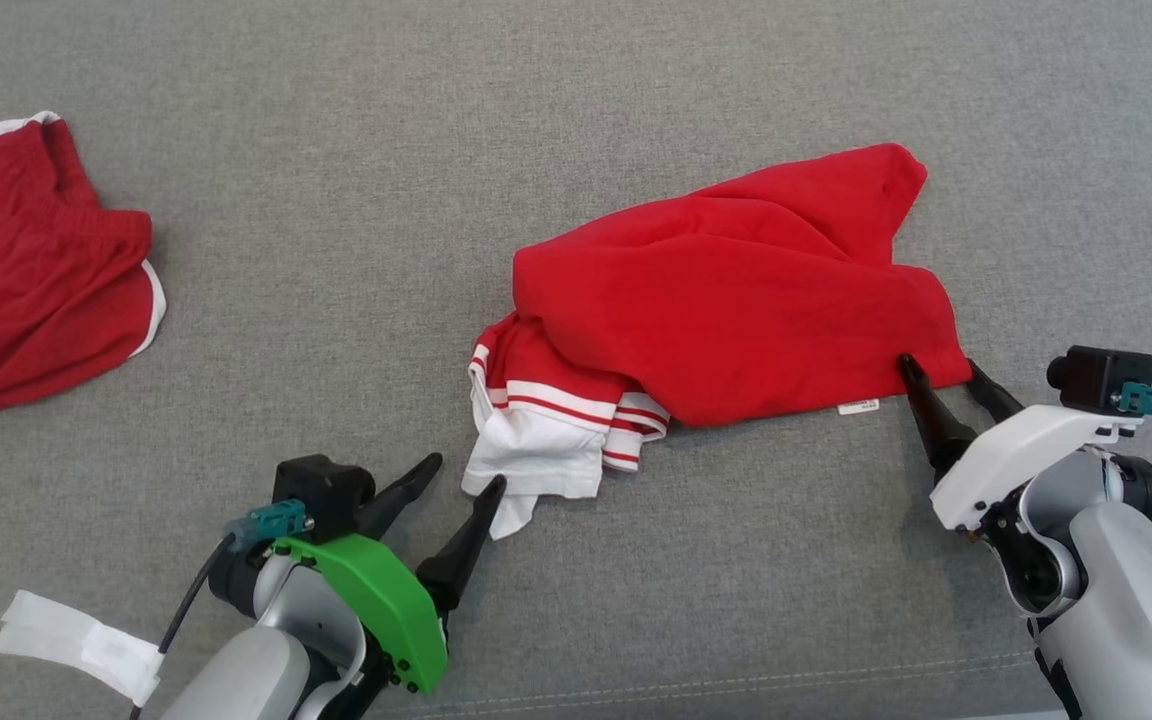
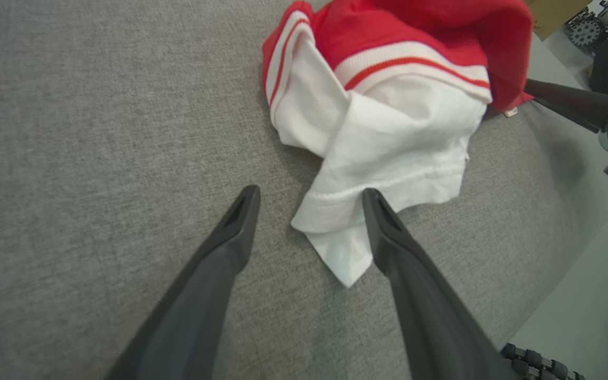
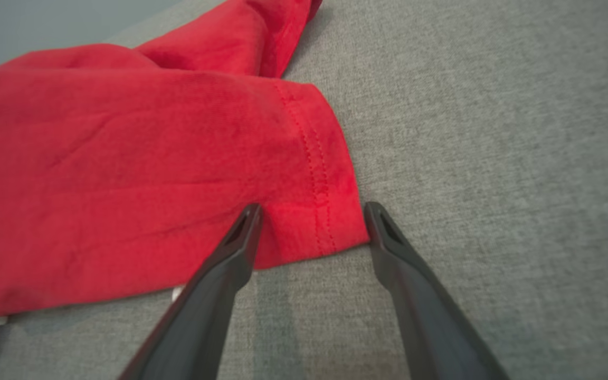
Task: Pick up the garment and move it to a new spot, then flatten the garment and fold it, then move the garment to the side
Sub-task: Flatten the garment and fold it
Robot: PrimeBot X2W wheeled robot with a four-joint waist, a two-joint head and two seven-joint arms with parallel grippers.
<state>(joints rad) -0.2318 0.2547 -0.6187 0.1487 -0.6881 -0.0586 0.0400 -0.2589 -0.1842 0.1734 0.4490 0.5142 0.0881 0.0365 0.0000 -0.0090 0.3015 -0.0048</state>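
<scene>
Bracketing garment (image 1: pixel 736 290) corners, left end effector (image 1: pixel 466 471), right end effector (image 1: pixel 938 363)

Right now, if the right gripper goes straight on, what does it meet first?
The garment: its red hemmed corner lies between the right gripper's open fingers, so cloth comes first; height above it is unclear.

The shirt (image 1: pixel 736 290) is bright red, its white sleeve banded with red stripes; the shorts (image 1: pixel 26 270) are darker red, white-edged; the fabric surface (image 1: pixel 336 200) is flecked grey.

Open grey surface (image 1: pixel 336 250) separates garment (image 1: pixel 736 300) and red shorts (image 1: pixel 26 280) (well apart).
</scene>
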